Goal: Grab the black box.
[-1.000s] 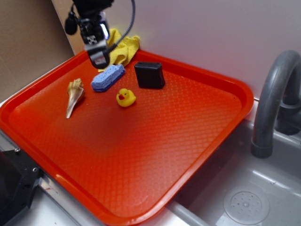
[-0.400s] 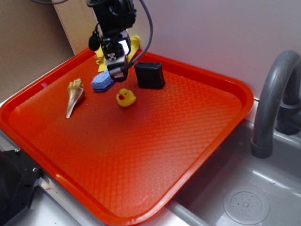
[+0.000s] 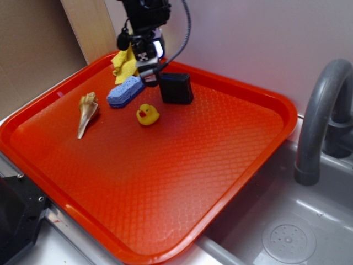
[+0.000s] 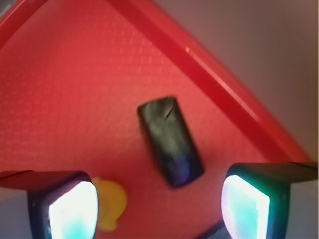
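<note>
The black box (image 3: 176,88) stands on the red tray (image 3: 182,182) near its far edge. In the wrist view the black box (image 4: 171,142) lies ahead of the fingers, slightly right of centre. My gripper (image 3: 149,74) hangs above the tray just left of the box, between it and the blue sponge (image 3: 125,91). The gripper (image 4: 155,206) is open and empty; its two lit fingertips (image 4: 70,209) stand wide apart, with nothing between them.
A yellow rubber duck (image 3: 147,114) sits in front of the box; it also shows beside the left finger in the wrist view (image 4: 110,205). A shell (image 3: 87,112) lies left. A yellow cloth (image 3: 126,64) is at the tray's far corner. A grey faucet (image 3: 320,121) and sink are right.
My gripper has moved right and toward the far edge, from over the blue sponge to just left of the black box. The objects have not moved.
</note>
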Available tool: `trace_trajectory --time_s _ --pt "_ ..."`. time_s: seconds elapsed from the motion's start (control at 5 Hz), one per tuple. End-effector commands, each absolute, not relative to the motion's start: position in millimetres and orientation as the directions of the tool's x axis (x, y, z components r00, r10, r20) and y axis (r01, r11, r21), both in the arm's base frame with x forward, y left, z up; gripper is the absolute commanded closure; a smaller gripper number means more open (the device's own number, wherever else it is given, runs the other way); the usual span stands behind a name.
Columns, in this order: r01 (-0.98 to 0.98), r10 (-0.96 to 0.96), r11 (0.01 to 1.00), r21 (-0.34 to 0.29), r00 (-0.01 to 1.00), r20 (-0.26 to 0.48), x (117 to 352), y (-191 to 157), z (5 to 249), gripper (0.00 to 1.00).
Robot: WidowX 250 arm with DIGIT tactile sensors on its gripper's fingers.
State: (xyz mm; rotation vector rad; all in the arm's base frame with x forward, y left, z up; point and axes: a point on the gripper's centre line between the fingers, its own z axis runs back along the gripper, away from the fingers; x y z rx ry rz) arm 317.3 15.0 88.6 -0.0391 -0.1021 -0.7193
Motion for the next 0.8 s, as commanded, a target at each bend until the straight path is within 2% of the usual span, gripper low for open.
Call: trace_trajectory --time_s 0.0,0.2,0.4,0.6 --pt "0.732 -0.73 0.681 0.022 0.677 0.099 333.3 1.2 74.6 0.0" --pt "0.744 -0.74 0.668 -0.032 0.667 0.084 331.2 2.6 51.4 0.0" --pt "0.724 -0.721 0.689 -0.022 0.688 0.081 327.8 2.3 45.2 1.0" --pt "0.703 -0.701 0.711 0.022 0.706 0.103 320.7 -1.6 58.3 1.0"
